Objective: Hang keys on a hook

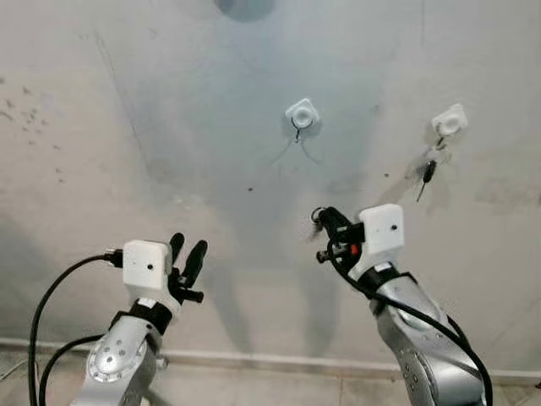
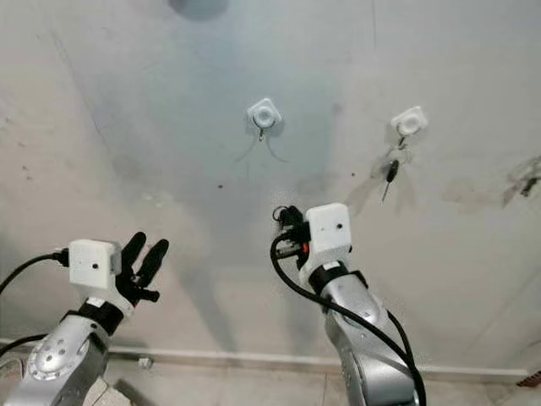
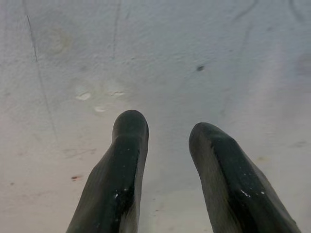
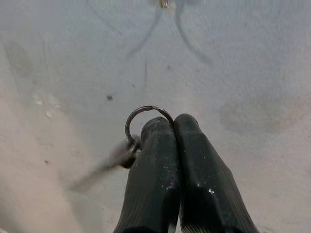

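Two white hooks are stuck on the pale wall. The middle hook is bare. The right hook carries a dark key hanging under it. My right gripper is raised below and slightly right of the middle hook, shut on a thin metal key ring. A blurred key dangles from that ring. My left gripper is held up lower left, open, with nothing between its fingers.
The wall is stained and scuffed, with a baseboard at the bottom and a strip of floor beneath. Black cables loop beside my left arm. A shadow falls across the wall around the middle hook.
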